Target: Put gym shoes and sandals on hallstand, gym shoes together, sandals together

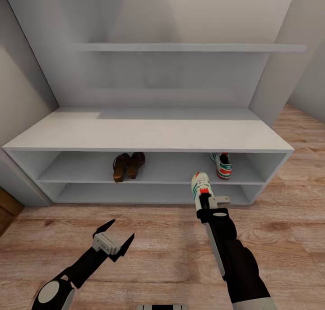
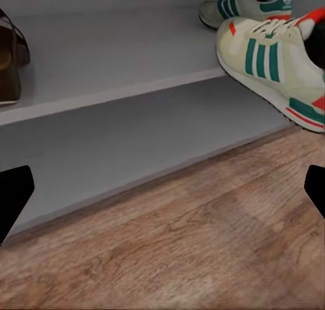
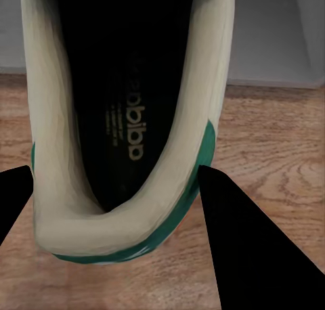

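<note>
One gym shoe (image 1: 222,164) stands on the upper shelf of the hallstand (image 1: 149,134), far right. My right gripper (image 1: 206,200) is shut on the heel of the other gym shoe (image 1: 198,183), holding it toe-forward above the floor just in front of the rack. In the right wrist view that shoe's (image 3: 128,120) dark insole sits between the fingers (image 3: 237,242). Both sandals (image 1: 128,165) lie side by side on the same shelf, left of centre. My left gripper (image 1: 115,238) hangs open and empty over the corridor floor (image 1: 158,242). The left wrist view shows the held shoe (image 2: 271,59), the shelved shoe (image 2: 247,5) and a sandal (image 2: 10,66).
The rack's lower shelf (image 1: 149,193) and flat top are bare. A floating shelf (image 1: 189,47) runs across the back panel. Grey walls close in at left and right, and a brown wooden object (image 1: 6,213) stands at the far left edge.
</note>
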